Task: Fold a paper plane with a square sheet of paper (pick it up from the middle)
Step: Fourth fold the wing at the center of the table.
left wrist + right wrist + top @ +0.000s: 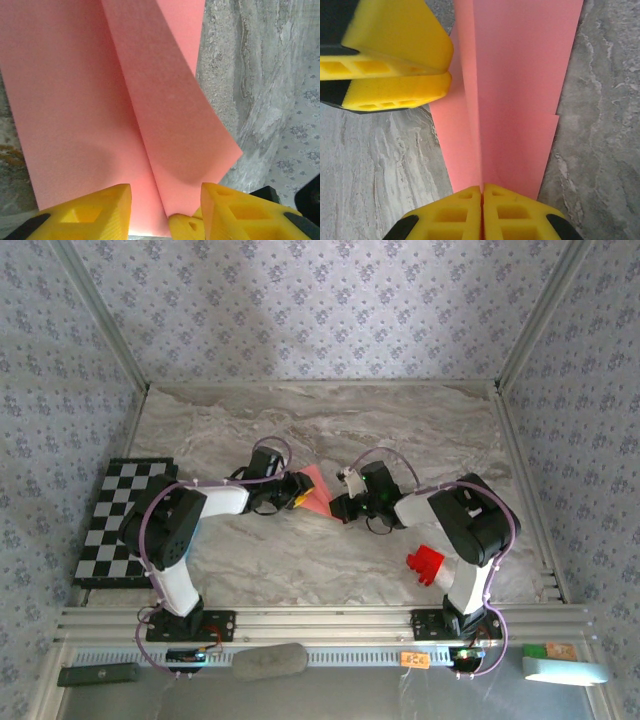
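The square sheet of paper (316, 490) is salmon-pink and folded lengthwise into layers with a centre crease, lying mid-table between my two grippers. My right gripper (481, 189) is shut on the near end of the raised crease (480, 125). My left gripper (165, 192) stands open at the sheet's left side, its yellow fingers (95, 210) either side of the fold. One flap (175, 115) curls up off the marble. The right gripper's fingertips (187, 226) show between my left fingers. In the top view the left gripper (298, 490) and right gripper (340, 508) face each other across the paper.
A small chunky red block (424, 564) sits near the right arm's elbow. A black-and-white chequered board (120, 520) lies at the table's left edge. Patterned walls close in the marble table (400, 430) on three sides.
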